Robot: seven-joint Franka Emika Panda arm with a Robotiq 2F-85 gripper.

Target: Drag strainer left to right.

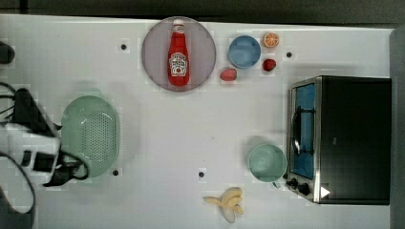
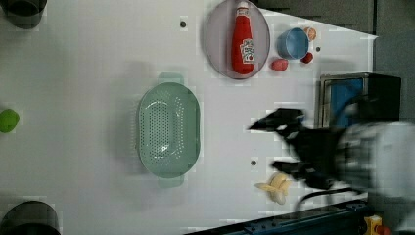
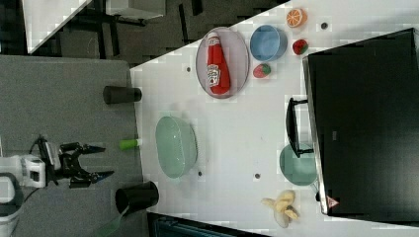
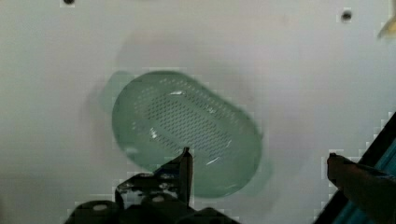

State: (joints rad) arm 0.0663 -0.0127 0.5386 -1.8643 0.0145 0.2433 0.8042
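I see the gripper (image 3: 101,160) spread wide and empty, hanging above the scene, well clear of the strainer (image 1: 90,135). The strainer sits on the white table (image 1: 191,129) at the top view's left. I count one strainer, one mint cup (image 1: 266,162), one blue bowl (image 1: 244,51), one ketchup bottle (image 1: 178,55), one toaster oven (image 1: 341,138). The left view adds a green object (image 2: 7,120).

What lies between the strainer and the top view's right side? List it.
In the top view, bare table stretches right of the strainer. Farther right, the mint-green cup and toaster oven stand across that line; the banana lies just below it.
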